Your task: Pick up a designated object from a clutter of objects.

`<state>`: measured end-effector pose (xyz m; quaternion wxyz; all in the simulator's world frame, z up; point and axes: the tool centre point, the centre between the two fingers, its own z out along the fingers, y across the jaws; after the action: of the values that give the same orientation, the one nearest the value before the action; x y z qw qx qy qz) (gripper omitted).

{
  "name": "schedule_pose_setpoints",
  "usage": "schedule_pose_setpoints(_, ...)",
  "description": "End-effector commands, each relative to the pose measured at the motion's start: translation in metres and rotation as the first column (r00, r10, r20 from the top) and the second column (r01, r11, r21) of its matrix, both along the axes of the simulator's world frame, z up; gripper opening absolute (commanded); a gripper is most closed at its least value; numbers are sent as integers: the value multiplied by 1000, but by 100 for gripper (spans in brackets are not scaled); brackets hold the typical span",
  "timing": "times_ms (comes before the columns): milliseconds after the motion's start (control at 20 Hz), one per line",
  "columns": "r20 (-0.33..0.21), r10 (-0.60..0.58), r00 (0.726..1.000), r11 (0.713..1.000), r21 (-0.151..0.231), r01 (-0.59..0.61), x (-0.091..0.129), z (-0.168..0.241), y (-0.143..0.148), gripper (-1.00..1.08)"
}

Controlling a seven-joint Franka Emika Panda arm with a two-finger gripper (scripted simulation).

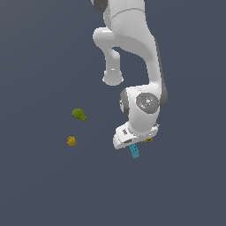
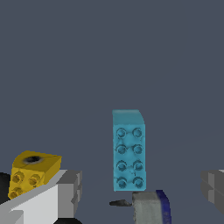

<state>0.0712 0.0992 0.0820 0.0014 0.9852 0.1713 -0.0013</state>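
The cyan brick (image 1: 134, 151) lies on the dark floor, partly under my hand in the exterior view. In the wrist view the cyan brick (image 2: 129, 151) lies studs up between my two grey fingers (image 2: 70, 188), nearer the one beside the yellow block, touching neither. My gripper (image 2: 142, 188) is open and empty, low over the brick; in the exterior view the gripper (image 1: 131, 143) sits just above it. A yellow block (image 2: 33, 173) lies beside one finger. A grey-blue piece (image 2: 151, 208) sits close to the brick's near end.
A green lump (image 1: 79, 114) and a second yellow block (image 1: 71, 141) lie apart towards the exterior view's left. The yellow block near my hand peeks out (image 1: 149, 140). A black shape (image 2: 3, 188) shows at the wrist view's edge.
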Motion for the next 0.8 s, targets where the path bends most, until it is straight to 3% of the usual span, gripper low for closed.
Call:
schedule_pose_setpoints(0, 2, 8, 1000, 1000, 2, -8, 1, -7, 2, 100)
schedule_pose_setpoints(400, 1, 9, 1000, 1000, 2, -9, 0, -14, 3, 100)
schedule_pose_setpoints(750, 2, 10, 1000, 1000, 3, -10, -1, -46, 3, 100)
